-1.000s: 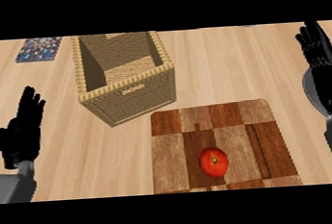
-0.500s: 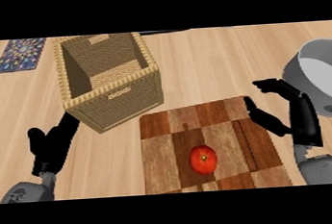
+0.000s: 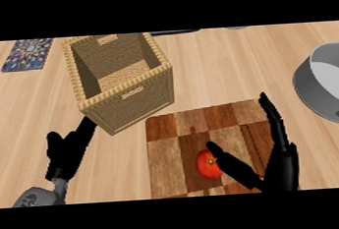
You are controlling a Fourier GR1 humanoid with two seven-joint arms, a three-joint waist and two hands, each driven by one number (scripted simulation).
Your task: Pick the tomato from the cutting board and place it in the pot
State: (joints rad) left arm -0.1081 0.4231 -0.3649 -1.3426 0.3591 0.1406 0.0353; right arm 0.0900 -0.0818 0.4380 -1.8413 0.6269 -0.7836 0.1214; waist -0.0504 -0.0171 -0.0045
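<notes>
Red tomato (image 3: 208,164) is sitting on the board (image 3: 174,150), close to its near edge and about halfway across. The board is a patchwork of light and dark wood and it lies on the pale wood counter (image 3: 227,63), toward the near side.

My right hand (image 3: 277,164) is over the board's right half, fingers straight and spread wide. The long ones run up along the board's right edge, and the thumb (image 3: 230,164) sticks out to the left with its tip right by the tomato. Can't tell if it's actually touching. Nothing is held in it.

My left hand (image 3: 67,151) is over the counter off the board's left side, well apart from the tomato, fingers relaxed and open, holding nothing. It's just in front of the basket's near left corner.

That basket (image 3: 128,97) is a tall woven box standing just behind the board's far left corner, open at the top, and I see nothing in it.

Pot (image 3: 330,84) is grey metal, at the counter's right edge, off past the board's far right corner and only partly in view. Its handle points toward the near side.

Way back in the far left corner there's a patterned blue mat (image 3: 28,53) lying flat.
</notes>
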